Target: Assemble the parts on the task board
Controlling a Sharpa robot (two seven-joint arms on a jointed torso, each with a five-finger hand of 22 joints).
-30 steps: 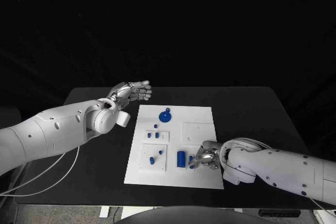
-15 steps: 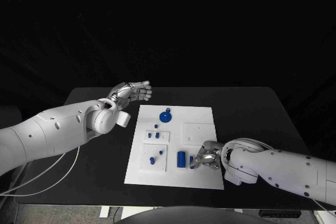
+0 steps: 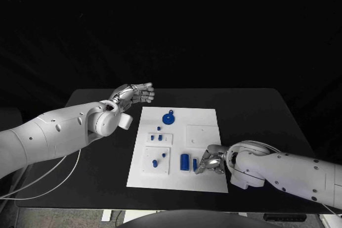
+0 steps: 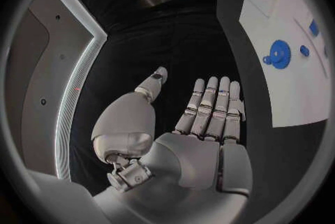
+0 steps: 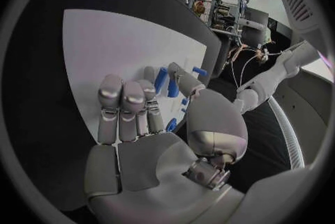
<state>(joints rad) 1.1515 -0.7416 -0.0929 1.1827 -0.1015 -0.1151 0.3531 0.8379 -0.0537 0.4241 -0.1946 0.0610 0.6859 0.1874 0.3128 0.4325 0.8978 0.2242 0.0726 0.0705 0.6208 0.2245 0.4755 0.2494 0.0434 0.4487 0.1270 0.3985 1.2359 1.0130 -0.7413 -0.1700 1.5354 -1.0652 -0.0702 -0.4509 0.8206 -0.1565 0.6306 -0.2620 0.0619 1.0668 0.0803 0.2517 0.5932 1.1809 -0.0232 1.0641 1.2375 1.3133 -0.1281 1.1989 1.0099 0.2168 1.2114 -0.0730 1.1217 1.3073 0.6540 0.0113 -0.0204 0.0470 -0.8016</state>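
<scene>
The white task board (image 3: 203,116) lies mid-table and carries several blue parts. A blue gear (image 3: 168,119) sits near its far edge, and small blue pegs stand in the raised plates (image 3: 156,161) on its left side. A thick blue cylinder (image 3: 185,161) and a slim blue peg (image 3: 194,163) lie near the front. My right hand (image 3: 209,161) hovers over the board beside them. Its thumb (image 5: 185,83) and one finger are near the slim peg (image 5: 161,80), while the other fingers curl above the board (image 5: 119,39). My left hand (image 3: 135,93) hovers open off the board's far left corner, fingers straight (image 4: 209,106).
The black table (image 3: 256,109) extends around the board on all sides. A square white plate (image 3: 200,135) lies on the board's right half, just beyond my right hand. The left wrist view shows the gear (image 4: 281,54) and the board's far corner (image 4: 279,6).
My right hand has crept slightly toward the board's right edge, staying at the slim peg. The left arm has not moved.
</scene>
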